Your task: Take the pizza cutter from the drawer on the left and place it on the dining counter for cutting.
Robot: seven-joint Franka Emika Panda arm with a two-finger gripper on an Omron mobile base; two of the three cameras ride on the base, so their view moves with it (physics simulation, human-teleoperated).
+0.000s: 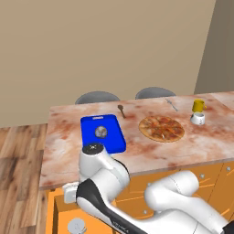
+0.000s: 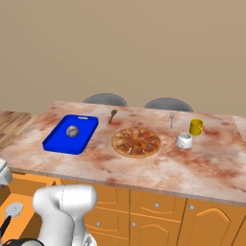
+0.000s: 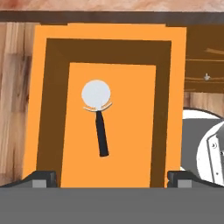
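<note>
Your hand view looked straight down into the shallow orange wooden box drawer (image 3: 165, 109), pulled open, and gave you what the base cameras barely did: the small pizza cutter with its round pale wheel and black stick handle (image 3: 99, 114) lay flat on the drawer's floor, wheel toward 12 o'clock and handle running toward 6 o'clock, slightly left of the floor's middle and apart from every wall. Your two-finger gripper (image 3: 111, 178) hung above the drawer, its dark fingertips (image 3: 43, 178) spread wide at the bottom of that view, at 7 and 5 o'clock from the cutter, holding nothing and not touching it. From the left base view you got only the cutter's wheel (image 1: 77, 226) at the frame's 7 o'clock, inside the drawer (image 1: 52, 211), with the white arm bent down over it. The right base view showed the wheel and a bit of the handle (image 2: 12, 212) at 8 o'clock, low beside the arm's elbow. Both base views gave you what the hand view lacked: the long pinkish-brown marbled stone dining counter (image 2: 202, 166) above, carrying a blue tray, a round pizza (image 2: 136, 142), a brown wooden spoon (image 2: 112, 115), a thin silver utensil (image 2: 171, 119), a yellow cup (image 2: 196, 127) and a white cup (image 2: 184, 140).
</note>
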